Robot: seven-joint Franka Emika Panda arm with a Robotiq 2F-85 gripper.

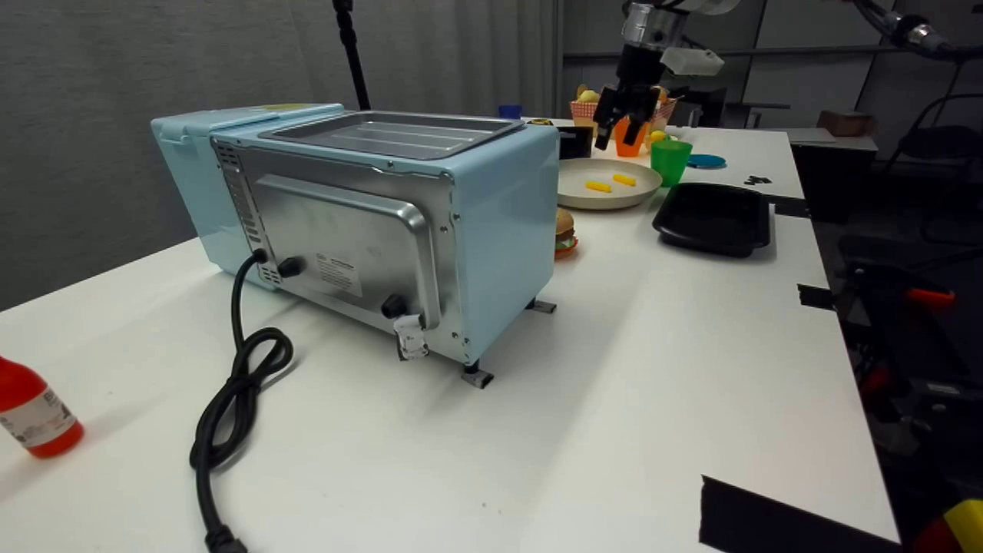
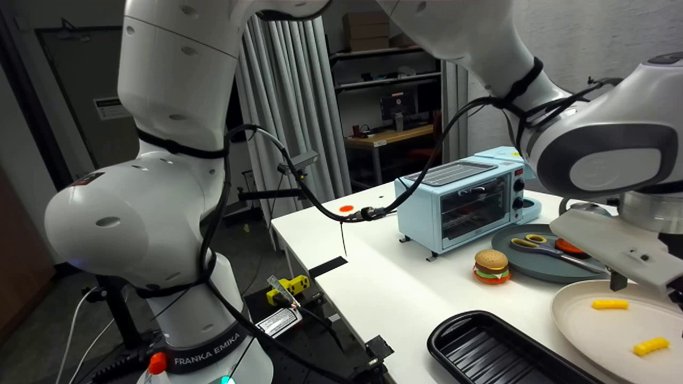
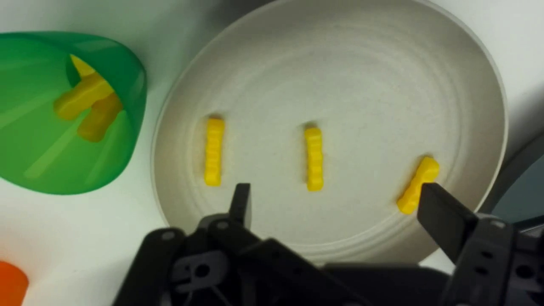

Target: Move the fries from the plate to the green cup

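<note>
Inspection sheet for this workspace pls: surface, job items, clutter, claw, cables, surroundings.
Surface: white table, black tape patches near one edge.
Job items: plate carries three yellow fries; green cup beside it holds more fries.
Clutter: toaster oven, toy burger, black tray, orange container, red bottle cut off by the frame, scissors on a dark dish.
Claw: open over the plate, nothing gripped.
Cables: black power cord from the toaster oven's back, looped on the table; arm cable strapped to the arm, sagging between links.
Surroundings: grey curtain, shelves, desk, monitor.
</note>
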